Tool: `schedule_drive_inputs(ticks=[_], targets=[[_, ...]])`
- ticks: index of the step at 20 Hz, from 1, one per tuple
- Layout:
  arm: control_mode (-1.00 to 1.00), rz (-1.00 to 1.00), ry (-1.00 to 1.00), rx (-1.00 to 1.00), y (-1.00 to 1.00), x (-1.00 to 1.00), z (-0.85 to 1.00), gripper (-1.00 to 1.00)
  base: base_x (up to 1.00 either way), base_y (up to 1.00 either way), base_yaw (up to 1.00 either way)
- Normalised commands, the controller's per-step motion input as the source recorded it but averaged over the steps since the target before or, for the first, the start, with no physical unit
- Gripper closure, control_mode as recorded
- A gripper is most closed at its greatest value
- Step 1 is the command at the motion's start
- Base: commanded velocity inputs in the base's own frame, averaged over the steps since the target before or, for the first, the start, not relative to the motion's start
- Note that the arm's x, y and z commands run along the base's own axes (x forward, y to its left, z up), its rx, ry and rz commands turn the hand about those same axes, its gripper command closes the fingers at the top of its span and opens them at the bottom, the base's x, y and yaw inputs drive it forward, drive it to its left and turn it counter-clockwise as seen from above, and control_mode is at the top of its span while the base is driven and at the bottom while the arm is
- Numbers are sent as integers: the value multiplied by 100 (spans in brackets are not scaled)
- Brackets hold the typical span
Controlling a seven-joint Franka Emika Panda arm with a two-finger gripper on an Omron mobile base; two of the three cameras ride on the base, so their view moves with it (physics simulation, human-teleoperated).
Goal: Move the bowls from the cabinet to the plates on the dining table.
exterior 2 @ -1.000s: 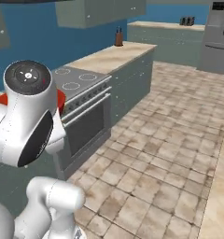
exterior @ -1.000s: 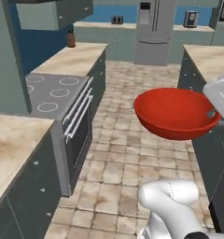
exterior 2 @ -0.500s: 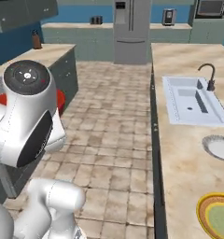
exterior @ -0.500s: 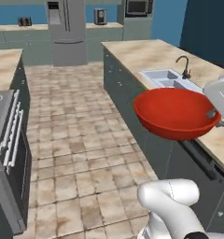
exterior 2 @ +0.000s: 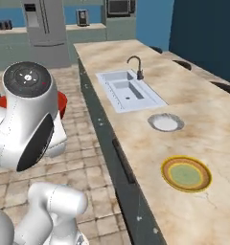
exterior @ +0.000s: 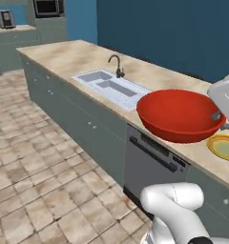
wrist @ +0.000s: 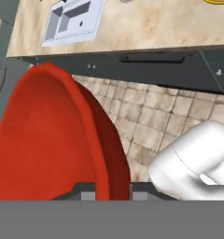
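Note:
A glossy red bowl (exterior: 181, 114) hangs in the air just in front of the dining table (exterior: 78, 59), level with its beige marble top. My gripper (exterior: 216, 116) is shut on the bowl's right rim. In the hand view the bowl (wrist: 53, 140) stands edge-on, its rim pinched in my gripper (wrist: 107, 189). On the table lie a greyish plate (exterior 2: 165, 122) and, nearer me, a yellowish plate (exterior 2: 186, 173). The yellowish plate (exterior: 224, 147) is just right of the bowl. Cabinet doors are in view under the marble top.
A sink (exterior 2: 126, 91) with a dark faucet (exterior: 117, 66) is set in the table beyond the plates. A dishwasher front (exterior: 152, 162) sits under the edge. Tiled floor (exterior: 35, 167) lies open to the left. A fridge (exterior 2: 42, 24) stands at the far wall.
The whole scene has swung past as the base turned, from the stove side to the table with sink and plates. The red bowl has stayed in my gripper, in the same pose.

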Motion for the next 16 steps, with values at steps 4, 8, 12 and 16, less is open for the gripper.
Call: schedule_drive_inputs(ticks=[4, 8, 12, 16], targets=[[100, 0, 0, 0, 0, 0, 0, 100, 6, -2, -67], [100, 0, 0, 0, 0, 0, 0, 100, 22, 3, -63], [100, 0, 0, 0, 0, 0, 0, 100, 37, 20, -51], [100, 0, 0, 0, 0, 0, 0, 100, 36, 51, -41]])
